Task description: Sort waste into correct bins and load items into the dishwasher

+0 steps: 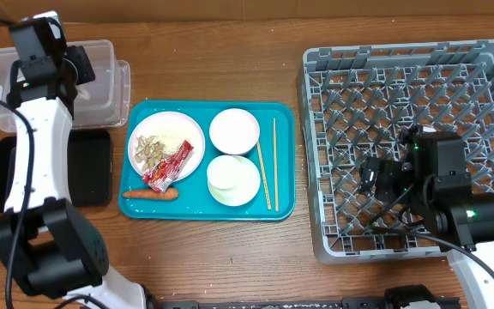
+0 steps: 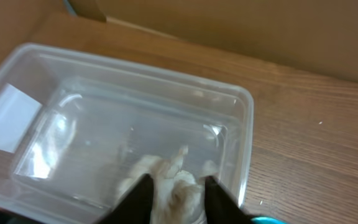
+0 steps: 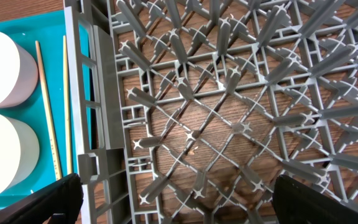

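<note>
Judging from how things lie, the job is near its start. The dish rack (image 1: 401, 94) holds nothing, and the right gripper (image 3: 179, 205) hangs over its lattice with fingers spread wide and nothing between them. On the teal tray (image 1: 286, 202) sit the plate (image 1: 178, 129) with rice scraps (image 1: 151, 148) and the red wrapper (image 1: 168, 167), the carrot stick (image 1: 150, 194) just below it, two white bowls (image 1: 233, 130), and the chopsticks (image 1: 268, 167) along the right side. The black tray (image 1: 93, 163) looks bare. The left gripper (image 2: 179, 183) is high above the clear tub (image 2: 244, 124) with a pale crumpled lump (image 2: 166, 171) between its fingers. The view is blurred, so it may be the foil ball, and I cannot tell whether the fingers pinch it or stand free. At most one piece of waste is dealt with. The surface is a brown wooden table (image 1: 230, 51) with visible grain. A plain tan panel (image 2: 260, 25) rises behind it.
</note>
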`<action>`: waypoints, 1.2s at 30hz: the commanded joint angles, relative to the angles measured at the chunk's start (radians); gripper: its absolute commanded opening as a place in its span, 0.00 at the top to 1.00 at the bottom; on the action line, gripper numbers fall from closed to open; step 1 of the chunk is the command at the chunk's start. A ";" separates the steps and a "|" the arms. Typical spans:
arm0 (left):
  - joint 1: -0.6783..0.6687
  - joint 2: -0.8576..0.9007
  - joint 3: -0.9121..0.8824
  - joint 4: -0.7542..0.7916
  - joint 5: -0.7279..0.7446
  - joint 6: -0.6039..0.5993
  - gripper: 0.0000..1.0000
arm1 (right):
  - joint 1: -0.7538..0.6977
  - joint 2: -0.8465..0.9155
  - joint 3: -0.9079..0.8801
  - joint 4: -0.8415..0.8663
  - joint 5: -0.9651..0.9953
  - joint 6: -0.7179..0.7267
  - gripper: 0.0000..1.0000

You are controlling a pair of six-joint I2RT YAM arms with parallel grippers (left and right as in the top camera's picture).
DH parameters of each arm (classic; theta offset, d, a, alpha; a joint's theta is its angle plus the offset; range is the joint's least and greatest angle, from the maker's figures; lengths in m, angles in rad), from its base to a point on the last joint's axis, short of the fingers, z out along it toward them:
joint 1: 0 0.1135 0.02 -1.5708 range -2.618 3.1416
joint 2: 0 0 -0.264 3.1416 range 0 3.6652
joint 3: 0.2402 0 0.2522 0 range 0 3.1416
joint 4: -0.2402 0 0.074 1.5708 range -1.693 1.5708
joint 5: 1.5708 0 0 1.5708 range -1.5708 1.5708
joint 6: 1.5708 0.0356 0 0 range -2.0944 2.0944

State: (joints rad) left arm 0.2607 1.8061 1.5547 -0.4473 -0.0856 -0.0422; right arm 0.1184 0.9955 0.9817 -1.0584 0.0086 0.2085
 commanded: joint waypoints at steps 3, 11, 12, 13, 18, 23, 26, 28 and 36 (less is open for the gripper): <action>-0.004 0.033 0.019 0.010 0.001 0.013 0.48 | -0.003 -0.001 0.026 0.003 0.013 -0.001 0.00; -0.053 -0.085 0.019 -0.271 0.229 0.013 0.48 | -0.003 -0.001 0.026 0.004 0.013 -0.001 0.00; -0.065 -0.091 0.019 -0.325 0.256 0.017 0.45 | -0.003 -0.001 0.026 0.004 0.013 -0.001 0.00; -0.081 -0.093 0.019 -0.394 0.280 0.032 0.44 | -0.003 -0.001 0.026 0.004 0.013 -0.001 0.00; -0.177 -0.058 0.006 -0.659 0.290 0.130 0.37 | -0.003 -0.001 0.026 0.005 0.013 -0.001 0.00; -0.249 0.008 -0.070 -0.704 0.232 0.178 0.35 | -0.003 -0.001 0.026 0.004 0.013 -0.002 0.00; -0.261 0.047 -0.104 -0.692 0.232 0.178 0.33 | -0.003 -0.001 0.026 0.005 0.013 -0.002 0.00; -0.262 0.076 -0.122 -0.681 0.232 0.178 0.32 | -0.003 -0.001 0.026 0.005 0.013 -0.002 0.00; -0.262 0.196 -0.132 -0.663 0.232 0.177 0.52 | -0.003 -0.001 0.026 0.005 0.013 -0.002 0.00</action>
State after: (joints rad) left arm 0.0013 1.9717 1.4307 -1.1103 0.1493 0.1192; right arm 0.1181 0.9962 0.9817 -1.0580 0.0086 0.2085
